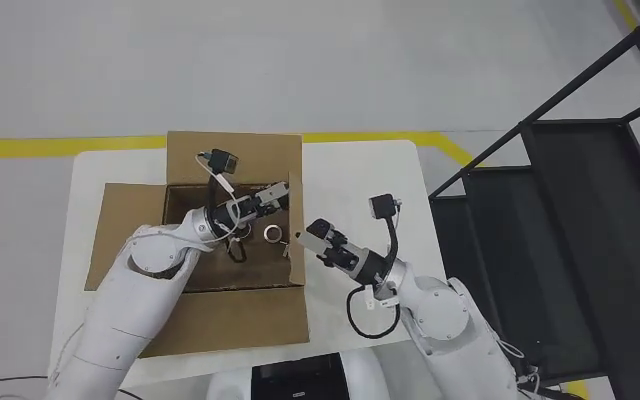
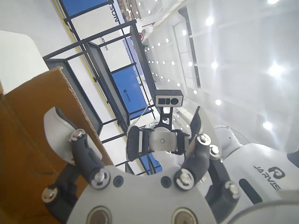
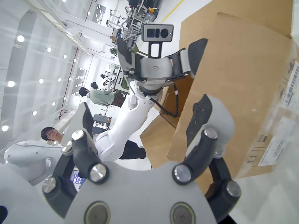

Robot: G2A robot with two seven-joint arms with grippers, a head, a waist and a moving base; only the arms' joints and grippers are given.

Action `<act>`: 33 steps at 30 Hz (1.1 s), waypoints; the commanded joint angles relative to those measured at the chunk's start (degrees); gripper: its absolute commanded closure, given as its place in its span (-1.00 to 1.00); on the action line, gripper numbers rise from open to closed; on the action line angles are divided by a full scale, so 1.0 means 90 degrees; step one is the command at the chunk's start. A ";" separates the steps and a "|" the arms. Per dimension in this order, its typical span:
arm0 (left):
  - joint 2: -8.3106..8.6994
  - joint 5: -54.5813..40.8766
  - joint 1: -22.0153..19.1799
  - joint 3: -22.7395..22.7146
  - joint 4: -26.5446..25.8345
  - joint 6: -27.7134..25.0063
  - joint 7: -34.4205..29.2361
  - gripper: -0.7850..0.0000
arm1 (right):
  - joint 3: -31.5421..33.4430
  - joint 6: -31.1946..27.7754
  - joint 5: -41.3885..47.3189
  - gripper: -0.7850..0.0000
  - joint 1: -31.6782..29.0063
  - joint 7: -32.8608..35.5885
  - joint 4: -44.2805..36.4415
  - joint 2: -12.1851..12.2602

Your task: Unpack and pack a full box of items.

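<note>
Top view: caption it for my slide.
Open left pincer and open right pincer face each other across one wall of the cardboard box.

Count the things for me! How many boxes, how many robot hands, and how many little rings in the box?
Brown cardboard box, flaps open: 1
Small pale ring inside the box: 1
Robot grippers, left gripper and right gripper, both open: 2
Total: 4

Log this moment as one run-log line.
left pincer: open, over box interior, by upright flap | right pincer: open, outside that flap | small ring: on box floor | held: nothing
</note>
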 commanded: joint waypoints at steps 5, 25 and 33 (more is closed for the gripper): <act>-0.0358 -0.0771 -0.0772 0.0890 0.0921 -0.0061 -0.0244 -1.00 | 0.0084 -0.0258 0.0300 -1.00 -0.0192 0.0188 -0.0082 0.0065; -0.0474 0.0369 -0.0967 0.0687 0.1557 -0.1064 -0.0313 -1.00 | -0.0136 0.2409 -0.1088 -1.00 0.0215 0.0235 0.0371 0.0203; 0.0205 0.1048 0.0362 -0.1789 -0.0310 -0.0251 -0.0381 -1.00 | -0.0540 0.3342 -0.1898 -1.00 0.0386 0.0073 0.0701 0.0213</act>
